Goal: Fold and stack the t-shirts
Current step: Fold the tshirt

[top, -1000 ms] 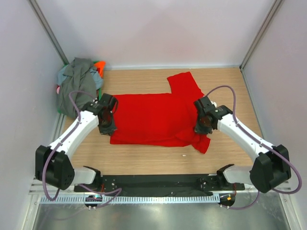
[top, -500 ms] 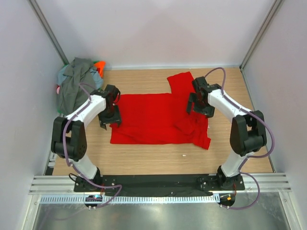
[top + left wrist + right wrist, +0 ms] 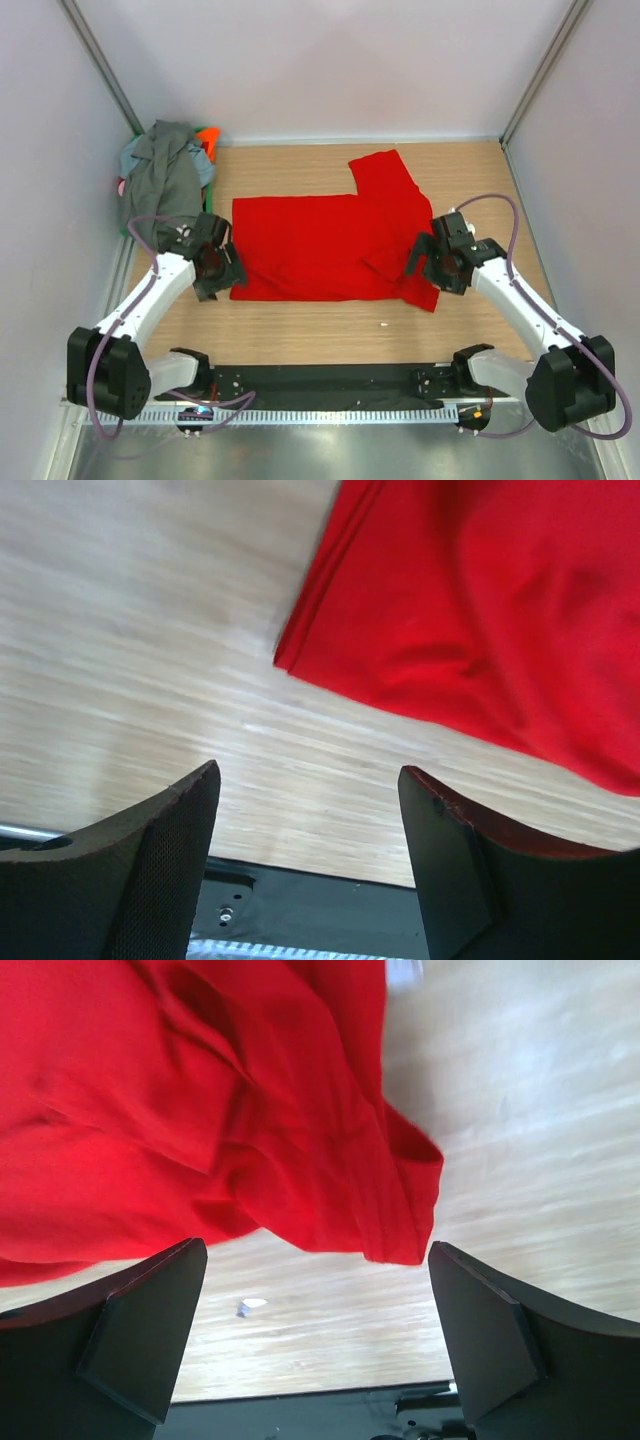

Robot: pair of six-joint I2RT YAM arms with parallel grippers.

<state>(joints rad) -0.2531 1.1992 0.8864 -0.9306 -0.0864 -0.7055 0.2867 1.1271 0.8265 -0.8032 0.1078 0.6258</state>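
Observation:
A plain red t-shirt (image 3: 320, 245) lies spread on the wooden table, folded in half, with one sleeve pointing to the back and a rumpled flap at its near right corner. My left gripper (image 3: 218, 282) hovers open just off its near left corner (image 3: 290, 660), holding nothing. By the near right corner (image 3: 405, 1240) my right gripper (image 3: 432, 275) is wide open and empty. In the wrist views the left gripper (image 3: 308, 775) and right gripper (image 3: 317, 1250) frame bare wood below the red cloth. More t-shirts lie heaped in a pile (image 3: 160, 185) at the back left, dark grey on top.
Orange, light blue, green and pink cloth peek out of the pile by the left wall. A small white scrap (image 3: 383, 324) lies on the wood in front of the red shirt. The black base rail (image 3: 320, 380) runs along the near edge. Walls close in three sides.
Both grippers have gone from shut to open and let go of the red shirt. Both arms have swung back and then come down by its near corners.

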